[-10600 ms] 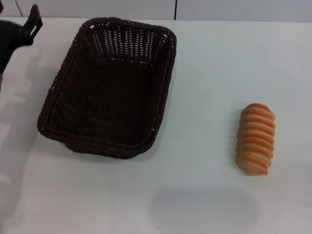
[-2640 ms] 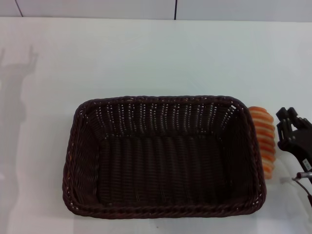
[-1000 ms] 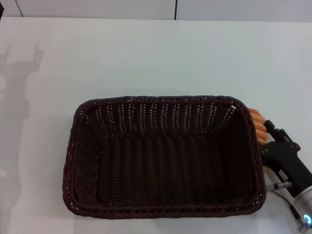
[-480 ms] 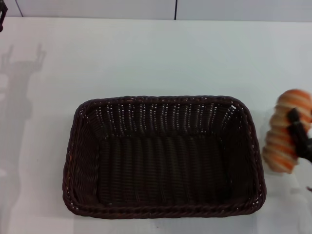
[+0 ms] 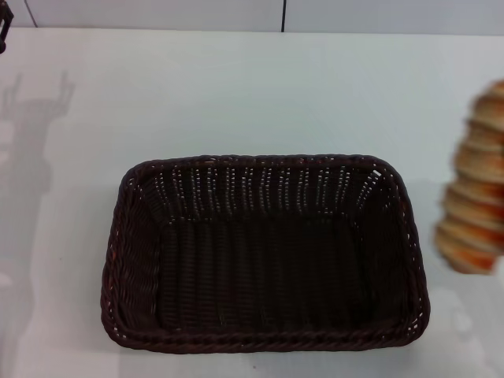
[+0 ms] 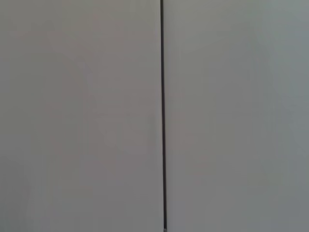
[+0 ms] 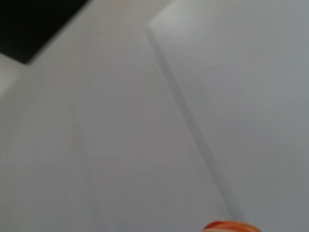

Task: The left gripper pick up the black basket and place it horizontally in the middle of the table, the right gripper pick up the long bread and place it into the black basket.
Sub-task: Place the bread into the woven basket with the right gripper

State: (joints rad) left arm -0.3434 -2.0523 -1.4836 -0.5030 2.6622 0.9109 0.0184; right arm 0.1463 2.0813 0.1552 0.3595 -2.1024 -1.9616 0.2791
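The black basket (image 5: 260,268) lies empty and crosswise in the middle of the white table (image 5: 236,87). The long bread (image 5: 476,189), striped orange and cream, hangs blurred in the air at the right edge of the head view, above the table and just right of the basket. The right gripper holding it is hidden behind the loaf and beyond the frame edge. An orange tip of the long bread (image 7: 231,226) shows in the right wrist view. A black part of the left gripper (image 5: 4,27) peeks in at the far left corner, well away from the basket.
The left arm's shadow (image 5: 31,134) falls on the table left of the basket. White wall panels with a dark seam (image 6: 162,116) fill the left wrist view. Bare tabletop lies behind the basket and to its left.
The right gripper closed on the long bread beside the basket and lifted it up and to the right. The basket has moved to the middle of the table and turned crosswise.
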